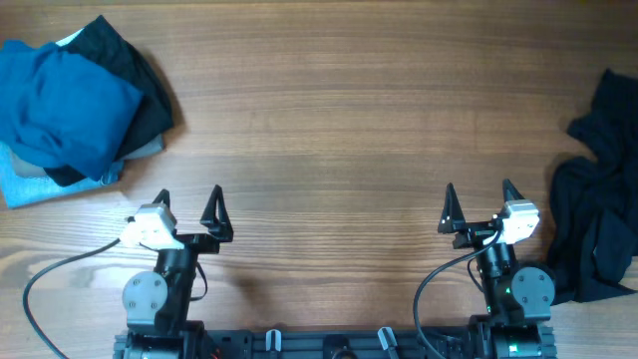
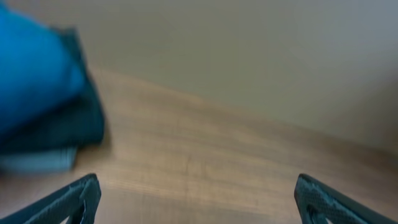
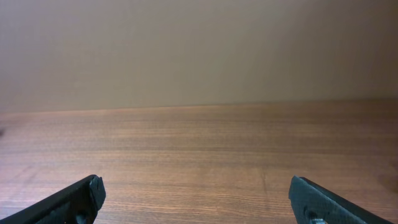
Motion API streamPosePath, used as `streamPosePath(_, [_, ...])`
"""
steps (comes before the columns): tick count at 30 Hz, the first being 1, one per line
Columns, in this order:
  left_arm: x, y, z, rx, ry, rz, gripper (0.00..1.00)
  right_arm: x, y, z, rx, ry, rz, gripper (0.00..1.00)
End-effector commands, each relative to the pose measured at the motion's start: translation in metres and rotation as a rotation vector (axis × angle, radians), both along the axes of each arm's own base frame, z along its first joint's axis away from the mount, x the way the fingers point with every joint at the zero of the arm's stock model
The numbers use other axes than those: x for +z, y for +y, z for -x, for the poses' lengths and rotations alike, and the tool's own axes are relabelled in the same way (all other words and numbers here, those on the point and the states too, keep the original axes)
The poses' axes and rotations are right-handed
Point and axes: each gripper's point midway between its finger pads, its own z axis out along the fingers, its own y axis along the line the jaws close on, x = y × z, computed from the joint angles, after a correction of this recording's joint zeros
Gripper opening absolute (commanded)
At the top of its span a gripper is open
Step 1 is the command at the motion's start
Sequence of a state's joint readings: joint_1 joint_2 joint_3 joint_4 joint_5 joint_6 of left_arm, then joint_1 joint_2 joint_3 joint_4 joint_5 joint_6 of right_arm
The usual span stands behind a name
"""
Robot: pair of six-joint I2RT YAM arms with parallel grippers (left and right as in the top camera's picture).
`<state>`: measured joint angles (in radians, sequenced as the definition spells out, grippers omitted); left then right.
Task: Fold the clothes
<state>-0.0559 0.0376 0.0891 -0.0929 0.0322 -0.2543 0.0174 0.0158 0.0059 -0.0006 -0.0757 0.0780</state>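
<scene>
Blue garment lies well apart from left gripper

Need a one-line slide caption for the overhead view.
Left gripper and right gripper open and empty; blue-topped clothes pile far left, black garment right edge, wooden table between.

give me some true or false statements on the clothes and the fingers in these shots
1. The left fingers grip the blue garment. False: they stand open and empty, apart from it.
2. A black garment lies at the right side of the table. True.
3. The blue garment tops the pile at the far left. True.
4. The right fingers are shut. False: they are open, with nothing between them.
5. The black garment on the right is neatly folded. False: it lies crumpled.
</scene>
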Motion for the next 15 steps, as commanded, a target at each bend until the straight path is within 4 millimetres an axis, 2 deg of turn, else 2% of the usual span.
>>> streamPosePath(1, [-0.011,-0.010,0.000,-0.069,-0.040,-0.207,1.00,0.001,-0.002,0.000,-0.013,-0.006,-0.010,1.00])
streamPosePath(3, [-0.028,-0.009,-0.002,-0.071,0.004,-0.212,1.00,0.001,-0.002,0.000,-0.013,-0.006,-0.010,1.00])
streamPosePath(15, [-0.027,-0.006,-0.002,-0.055,0.002,-0.213,1.00,0.001,-0.002,0.000,-0.013,-0.006,-0.010,1.00])
